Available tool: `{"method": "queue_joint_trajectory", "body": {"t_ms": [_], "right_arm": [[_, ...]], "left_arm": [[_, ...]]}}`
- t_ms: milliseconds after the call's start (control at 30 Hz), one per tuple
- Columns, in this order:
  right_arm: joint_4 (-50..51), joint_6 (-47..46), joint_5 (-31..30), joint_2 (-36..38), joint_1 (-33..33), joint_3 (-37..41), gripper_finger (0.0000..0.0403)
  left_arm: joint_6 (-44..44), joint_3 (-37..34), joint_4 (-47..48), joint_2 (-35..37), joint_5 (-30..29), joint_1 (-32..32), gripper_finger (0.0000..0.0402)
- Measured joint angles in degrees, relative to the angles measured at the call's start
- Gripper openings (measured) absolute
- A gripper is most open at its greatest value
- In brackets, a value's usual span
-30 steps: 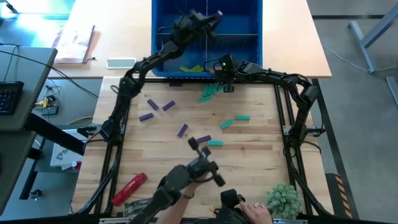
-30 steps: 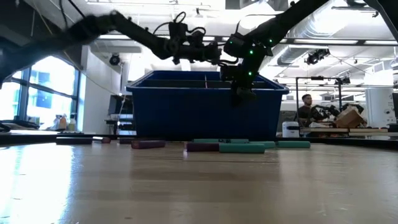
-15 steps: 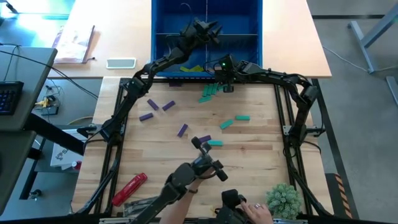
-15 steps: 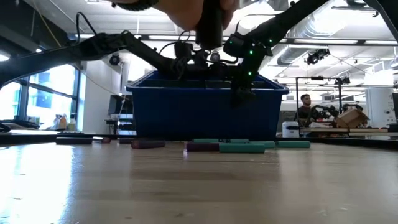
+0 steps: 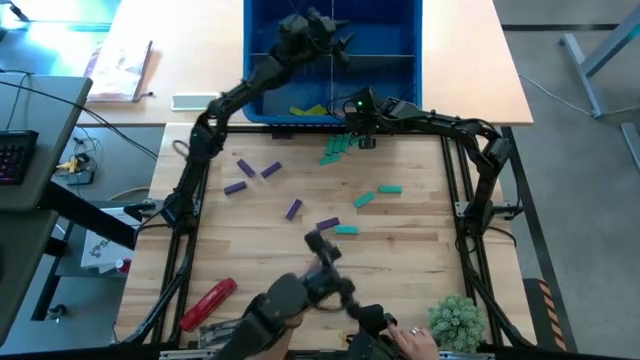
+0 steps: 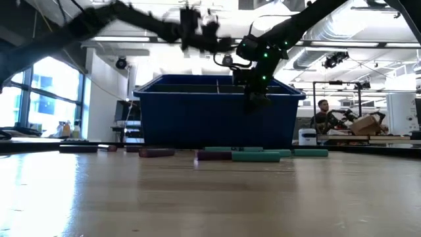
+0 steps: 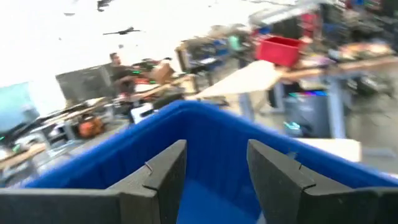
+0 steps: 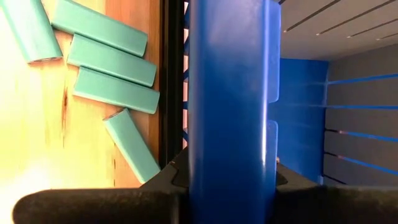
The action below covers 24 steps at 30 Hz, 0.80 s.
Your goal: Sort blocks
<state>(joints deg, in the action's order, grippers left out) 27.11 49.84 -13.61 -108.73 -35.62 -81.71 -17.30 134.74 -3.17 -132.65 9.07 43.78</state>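
With its left claw [image 5: 335, 35] hanging released and empty over the blue bin [image 5: 400, 30] at the tabletop's far edge, the arm should be returning for the purple blocks [image 5: 271, 170] mid-tabletop, while the right claw [image 5: 362, 128] is clamping the bin's near wall beside the teal blocks [image 8: 112, 59].

In the low view the left hand [image 6: 197, 29] is a motion blur above the bin [image 6: 217, 115], its fingers unreadable. The bin's wall [image 8: 230, 93] hides the right hand's fingertips in the right wrist view. A teal block [image 8: 25, 31] is cut off by that picture's edge.
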Motion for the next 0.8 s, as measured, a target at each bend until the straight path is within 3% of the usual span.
{"method": "queue_joint_trajectory", "body": {"t_ms": [100,233,333,500,667,800], "right_arm": [[0.25,-0.10,-0.02,0.00,0.00,0.00,0.0060],[0.40,-0.58,-0.07,-0.02,0.00,0.00,0.0060],[0.46,-0.90,-0.09,-0.02,0.00,0.00,0.0059],[0.48,-1.01,-0.11,-0.02,0.00,0.00,0.0059],[0.50,-1.83,-0.13,-0.02,-0.02,0.00,0.0059],[0.53,-3.11,-0.15,-0.02,-0.02,0.02,0.0059]], "left_arm": [[-2.96,0.06,11.39,5.77,8.05,-1.08,0.0152],[-2.88,-0.03,24.35,11.57,28.56,-1.61,0.0152],[-4.23,-0.01,34.25,14.30,36.14,-2.37,0.0152],[-15.14,-0.08,55.35,16.65,37.42,-6.65,0.0140],[-21.34,-0.07,68.63,17.88,36.30,-12.78,0.0112],[-21.65,-0.09,73.41,18.12,25.97,-17.06,0.0087]]}}
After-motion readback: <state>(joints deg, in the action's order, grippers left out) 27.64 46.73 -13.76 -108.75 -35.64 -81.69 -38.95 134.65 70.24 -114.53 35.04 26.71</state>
